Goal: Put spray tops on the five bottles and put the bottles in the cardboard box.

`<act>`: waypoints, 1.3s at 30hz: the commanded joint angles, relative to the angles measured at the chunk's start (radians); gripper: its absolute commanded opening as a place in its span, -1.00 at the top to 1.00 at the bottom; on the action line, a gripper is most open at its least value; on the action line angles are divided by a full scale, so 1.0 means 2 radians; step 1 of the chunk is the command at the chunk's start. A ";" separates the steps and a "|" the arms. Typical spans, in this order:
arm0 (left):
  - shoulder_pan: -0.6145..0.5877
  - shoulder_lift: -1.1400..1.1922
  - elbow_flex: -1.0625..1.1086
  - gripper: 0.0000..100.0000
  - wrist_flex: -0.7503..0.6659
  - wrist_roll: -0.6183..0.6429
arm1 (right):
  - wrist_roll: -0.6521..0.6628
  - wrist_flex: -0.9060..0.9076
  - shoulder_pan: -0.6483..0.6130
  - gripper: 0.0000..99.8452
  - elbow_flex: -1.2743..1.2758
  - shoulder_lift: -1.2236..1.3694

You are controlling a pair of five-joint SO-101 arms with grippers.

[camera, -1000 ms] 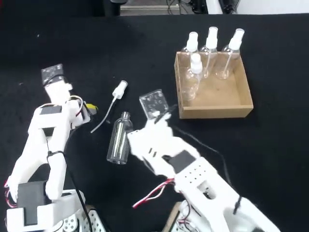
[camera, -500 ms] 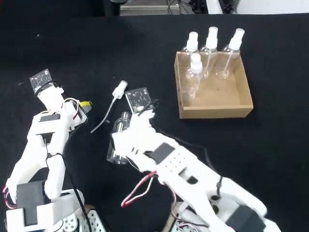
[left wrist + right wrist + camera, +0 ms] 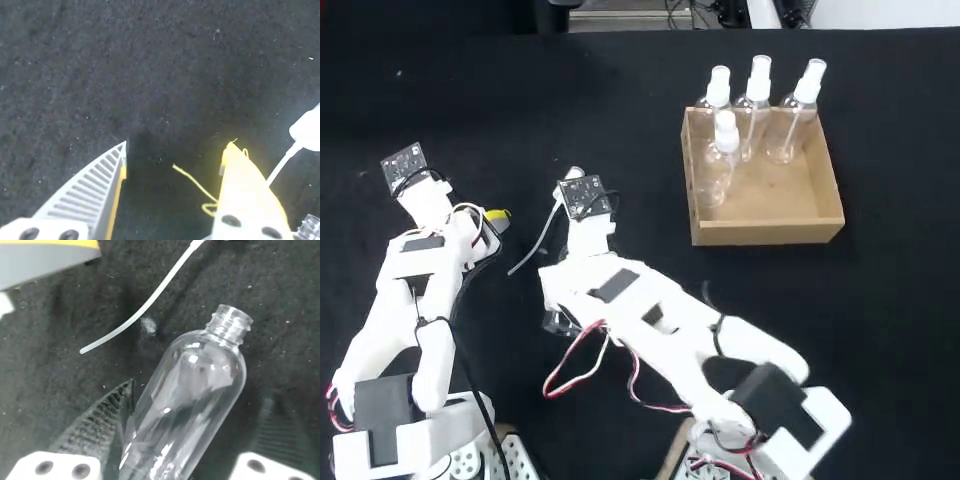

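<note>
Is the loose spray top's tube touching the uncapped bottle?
Apart. The right wrist view shows black cloth between the tube and the bottle all along.

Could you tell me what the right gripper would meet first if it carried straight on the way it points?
Probably the uncapped bottle lying between the right gripper's open fingers, though depth is unclear.

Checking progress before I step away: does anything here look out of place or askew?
One bottle lies on its side on the table, uncapped, within the open right claw. A spray top lies loose beside it. The four capped bottles stand in the cardboard box. Nothing looks spilled.
</note>
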 commanded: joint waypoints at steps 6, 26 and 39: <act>-0.005 -0.015 -0.002 0.42 -0.007 0.005 | 0.224 0.100 0.010 0.84 -0.060 -0.026; -0.005 -0.015 -0.002 0.42 -0.007 0.005 | 0.360 0.217 0.081 0.44 -0.110 -0.035; -0.005 -0.015 -0.002 0.42 -0.007 0.005 | 0.314 0.167 0.083 0.46 -0.164 0.084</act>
